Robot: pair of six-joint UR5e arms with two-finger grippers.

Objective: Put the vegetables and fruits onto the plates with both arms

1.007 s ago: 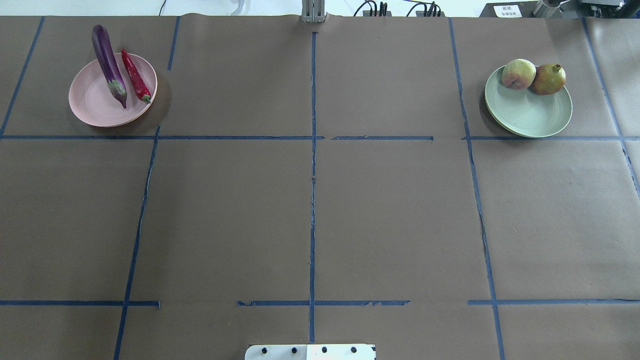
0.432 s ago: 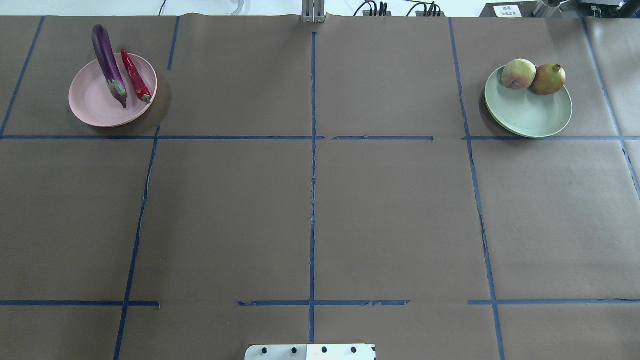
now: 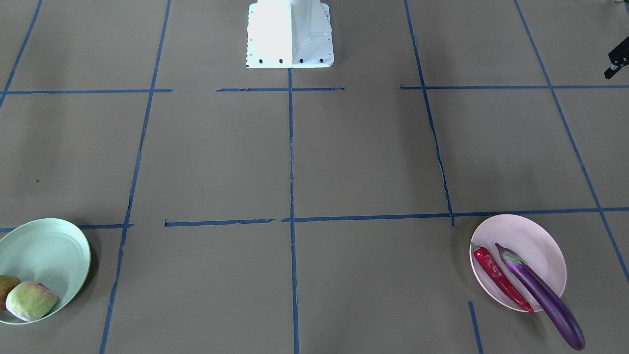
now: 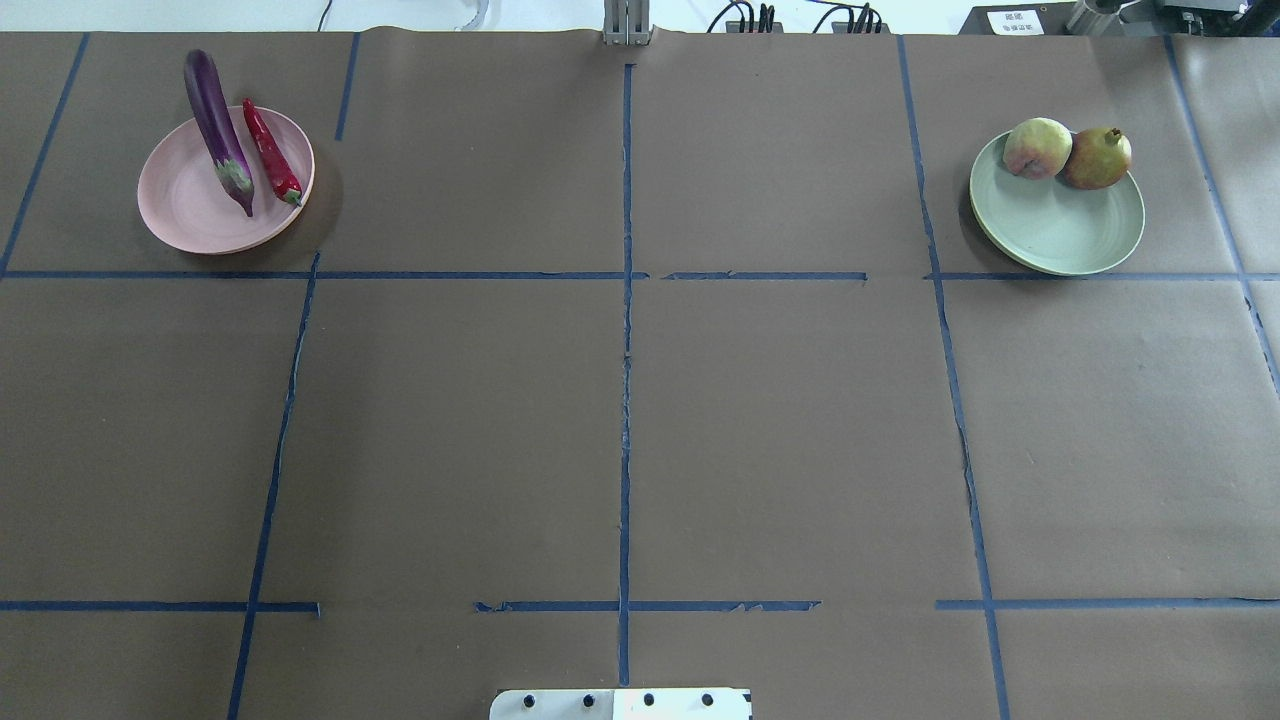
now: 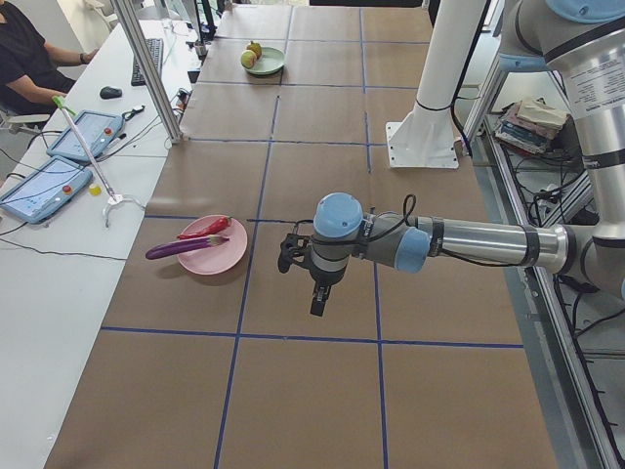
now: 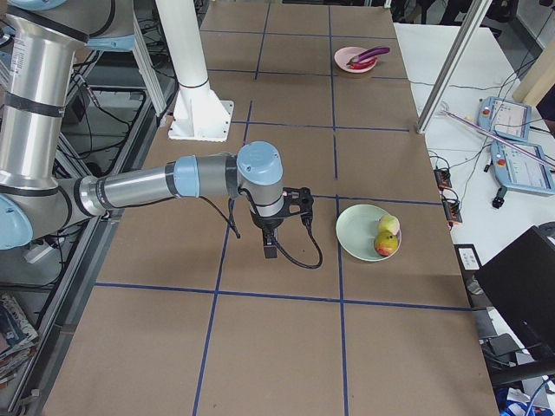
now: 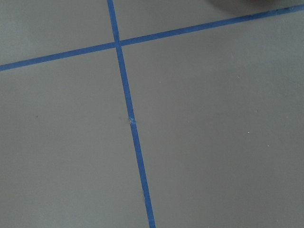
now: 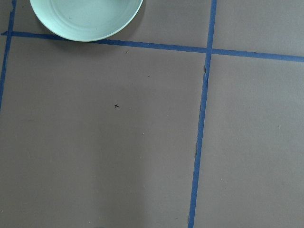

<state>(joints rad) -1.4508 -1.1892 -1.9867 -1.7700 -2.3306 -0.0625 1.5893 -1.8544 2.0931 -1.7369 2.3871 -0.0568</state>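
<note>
We see a brown table (image 4: 780, 420) crossed with blue tape lines (image 4: 626, 400), bearing a white base (image 4: 620, 703); well apart from it lie a pink plate (image 4: 185, 215) and a green plate (image 4: 1060, 235).

Vegetables (image 4: 215, 125) on left plate (image 4: 185, 215); fruits (image 4: 1038, 148) right

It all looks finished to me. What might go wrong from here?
1. The eggplant lies across the pink plate with one end hanging well past the rim, so a bump might tip it onto the table.
2. The pale green fruit and the red-yellow fruit sit right at the mint green plate's edge. Being round, they might roll off.
</note>
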